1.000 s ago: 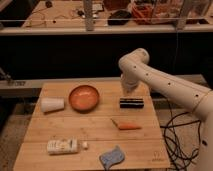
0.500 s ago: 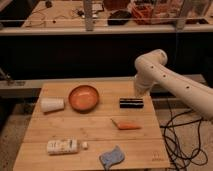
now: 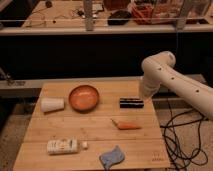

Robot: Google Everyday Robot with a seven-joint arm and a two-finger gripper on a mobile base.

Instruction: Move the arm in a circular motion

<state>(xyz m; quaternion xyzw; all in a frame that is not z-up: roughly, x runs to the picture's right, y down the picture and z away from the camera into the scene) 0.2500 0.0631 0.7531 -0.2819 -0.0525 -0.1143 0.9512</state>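
Observation:
The arm (image 3: pixel 172 80) is a thick cream-white limb coming in from the right. It rises to a rounded joint (image 3: pixel 157 64) above the table's far right corner, then bends down. Its lower end, with the gripper (image 3: pixel 146 93), hangs just right of a black box (image 3: pixel 131 102), at the right edge of the wooden table (image 3: pixel 95 132). The gripper holds nothing that I can make out.
On the table are an orange bowl (image 3: pixel 84 97), a white cup (image 3: pixel 52 104) on its side, a carrot (image 3: pixel 127 125), a lying white bottle (image 3: pixel 62 146) and a blue cloth (image 3: pixel 112 157). Black cables (image 3: pixel 181 136) lie on the floor right of it. A cluttered bench (image 3: pixel 100 25) runs behind.
The arm's joint and lower end have swung right, from above the black box to the table's right edge. The table objects have not moved.

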